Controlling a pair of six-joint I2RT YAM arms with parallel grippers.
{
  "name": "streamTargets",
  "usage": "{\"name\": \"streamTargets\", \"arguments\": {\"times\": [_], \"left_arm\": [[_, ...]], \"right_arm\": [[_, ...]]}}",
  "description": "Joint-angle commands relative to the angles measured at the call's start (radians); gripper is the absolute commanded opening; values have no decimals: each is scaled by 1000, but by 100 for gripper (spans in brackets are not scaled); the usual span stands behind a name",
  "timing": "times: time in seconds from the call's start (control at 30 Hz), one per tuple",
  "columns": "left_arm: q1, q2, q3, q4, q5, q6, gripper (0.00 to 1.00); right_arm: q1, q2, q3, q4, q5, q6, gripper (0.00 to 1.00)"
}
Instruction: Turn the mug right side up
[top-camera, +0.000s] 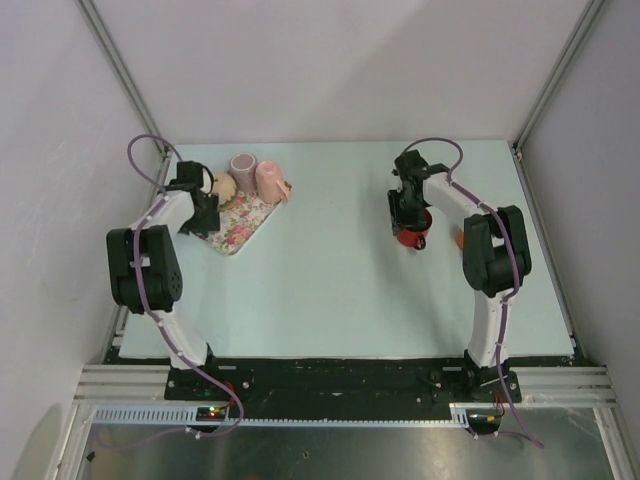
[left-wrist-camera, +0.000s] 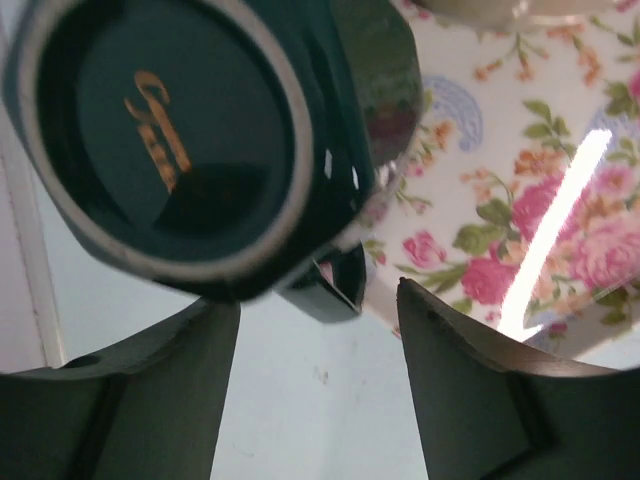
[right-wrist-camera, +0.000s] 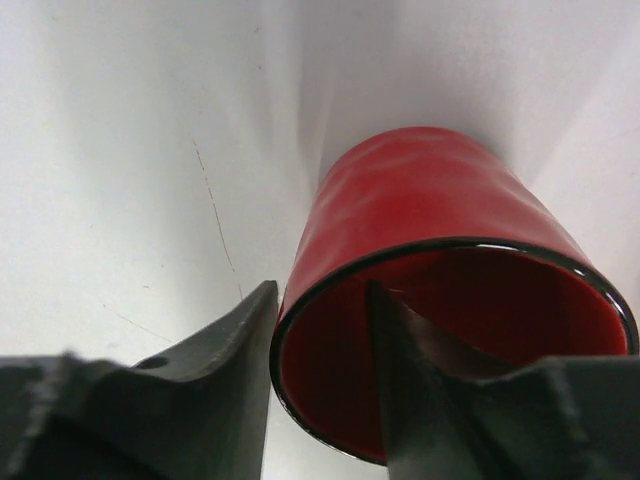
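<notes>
Now red mug (right-wrist-camera: 440, 290) glossy, rim in right gripper (right-wrist-camera: 320, 330).

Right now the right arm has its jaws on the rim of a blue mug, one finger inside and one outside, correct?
Not quite: the mug is red, not blue. The right wrist view shows the right gripper with one finger inside the mug's opening and the other outside its wall, straddling the rim. The top external view also shows red under that arm.

Red mug (right-wrist-camera: 430, 260) with a black rim; dark green mug (left-wrist-camera: 200, 140) lettered in gold; floral tray (left-wrist-camera: 540, 180), pink roses on cream; pale blue surface (top-camera: 340, 280).
</notes>
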Motion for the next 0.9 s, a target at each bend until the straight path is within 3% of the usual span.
{"name": "streamTargets", "arguments": {"times": [0.0,0.23,0.37,0.57,0.87], "left_arm": [[13,40,81,64,-58,19,67],[13,82,115,90,-34,2,56],[13,108,125,93,-27,-17,39],[19,100,101,93,-23,-31,3],[58,-77,-5,89,47,-53,0]], "right_arm": [[-5,-43,47,-19,2,8,50],[15,-115,36,-34,-6,7,58],[27,-160,22,-34,2,7,58],[46,-226,11,-37,10,-1,58],[104,-317,8,-48,20,-16,64]]}}
